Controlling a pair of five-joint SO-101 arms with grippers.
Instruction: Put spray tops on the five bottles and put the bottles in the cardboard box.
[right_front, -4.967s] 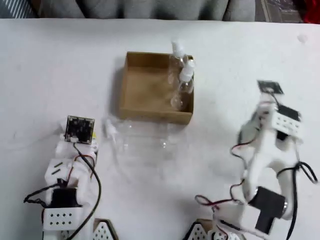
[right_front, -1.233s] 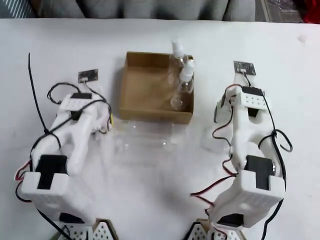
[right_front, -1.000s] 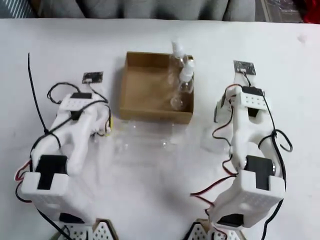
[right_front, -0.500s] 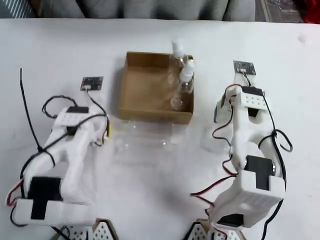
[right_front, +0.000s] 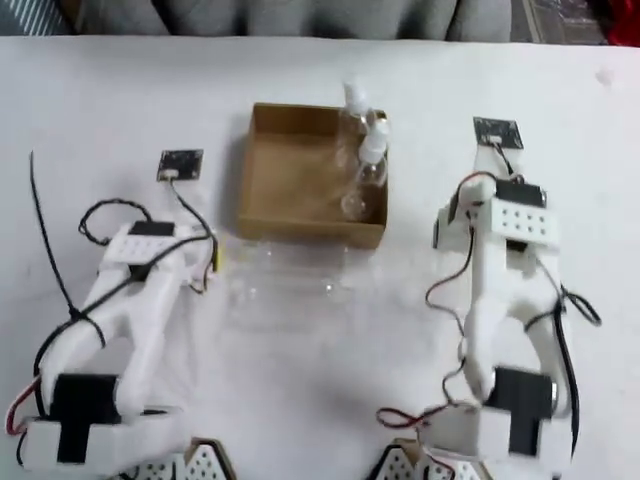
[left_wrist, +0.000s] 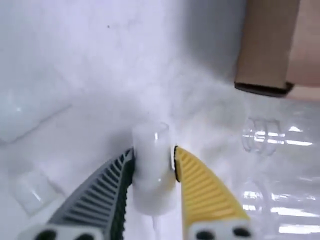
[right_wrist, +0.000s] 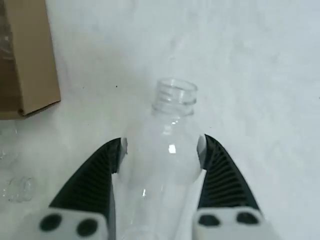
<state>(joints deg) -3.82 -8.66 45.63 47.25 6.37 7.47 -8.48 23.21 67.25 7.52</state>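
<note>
no readable text, no labels, no numbers or signs on anything

Two bottles (right_front: 362, 165) sit in the cardboard box's (right_front: 300, 232) right side; loose bottles (left_wrist: 270, 137) lie before it.

You have bright, even light over the white table (right_front: 300, 400), strong enough that the clear bottles (right_front: 290, 275) at mid-frame in the high view nearly wash out against it. A soft shadow lies left of the cardboard box (right_front: 290, 180), so the light probably comes from the right. In the left wrist view the white spray top (left_wrist: 152, 170) barely stands out from the table. Small glints sit on the nearest bottle (right_wrist: 170, 150) in the right wrist view.
</note>
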